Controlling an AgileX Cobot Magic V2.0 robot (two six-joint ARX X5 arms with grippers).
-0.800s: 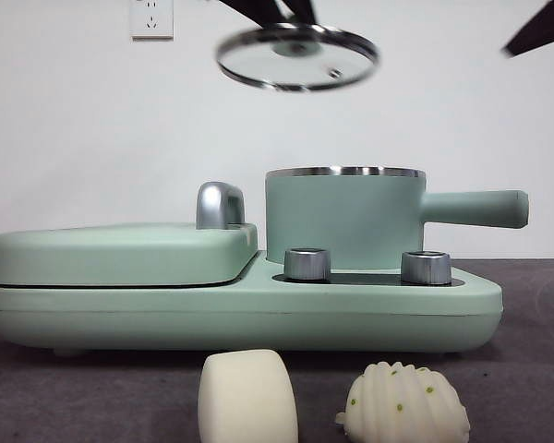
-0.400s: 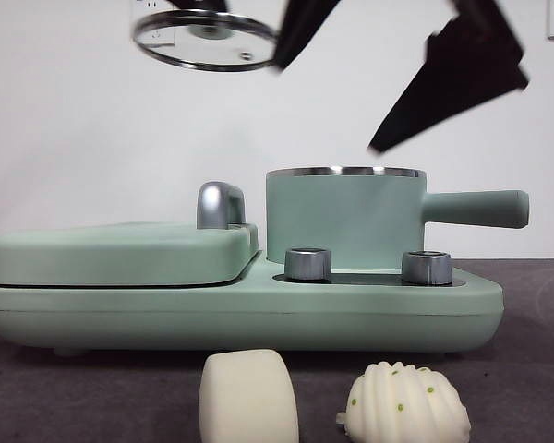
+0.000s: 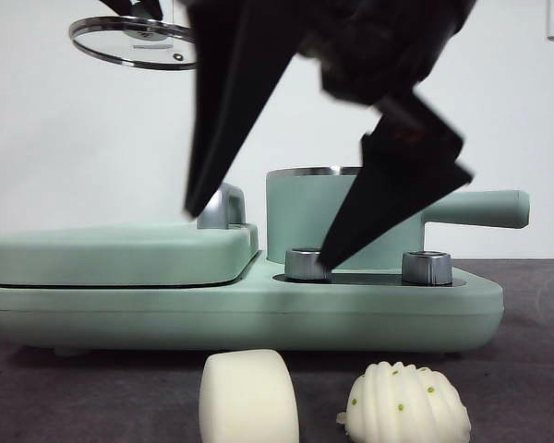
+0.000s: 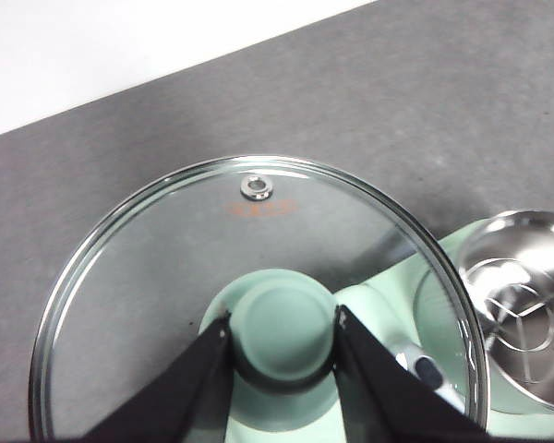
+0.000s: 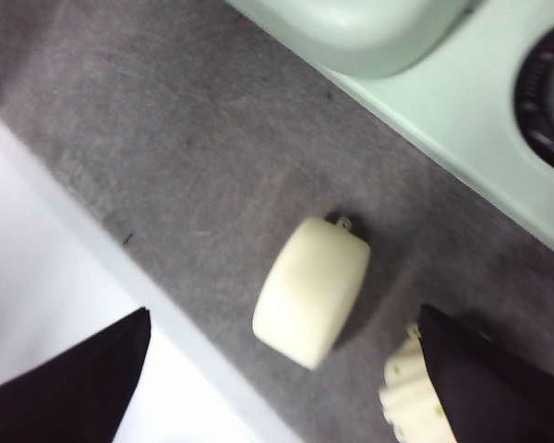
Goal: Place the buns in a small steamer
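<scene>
1. Buns rest on the grey table in front of the appliance: smooth bun (image 3: 248,395) beside ridged bun (image 3: 406,404), apart.
2. Small steamer (image 3: 337,221) stands uncovered on the appliance.
3. Right gripper (image 5: 286,369) hangs above the smooth bun, jaws spread wide, holding nothing.
4. Left gripper (image 4: 283,325) is raised high, clamped on the green knob of the glass lid (image 3: 134,41).

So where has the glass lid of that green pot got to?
The glass lid is up in the air at the front view's top left, above the flat griddle lid, off the small steamer. The left pincer grips its green knob.
</scene>
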